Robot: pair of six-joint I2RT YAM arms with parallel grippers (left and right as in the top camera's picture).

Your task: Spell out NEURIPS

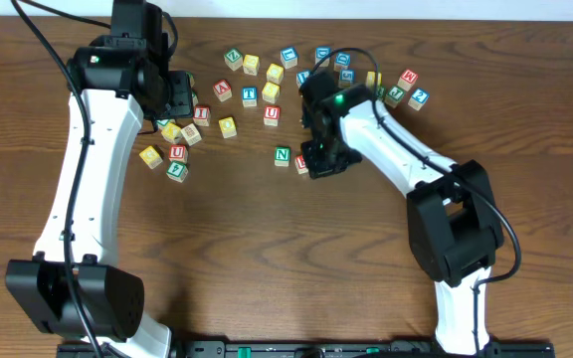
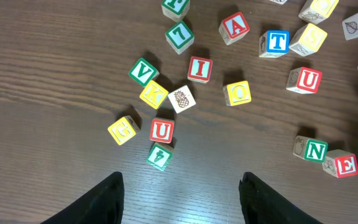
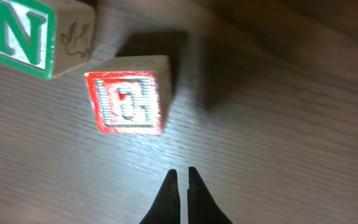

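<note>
"On the table [image 1: 267, 259], where do the letters stand?"

"Green N cube [image 3: 20, 34] sits just beside red E cube [image 3: 126, 102]; U cube [image 2: 304, 79] and I cube [image 2: 199, 69] lie apart among strays. The right gripper [image 3: 182, 186], fingers pressed together and empty, hangs near E. The left gripper [image 2: 182, 186] hangs part open, empty."

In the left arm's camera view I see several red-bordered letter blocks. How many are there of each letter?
Red A cube: 1
Red I cube: 1
Red U cubes: 2
Red E cube: 1
Total: 5 red cubes
</note>
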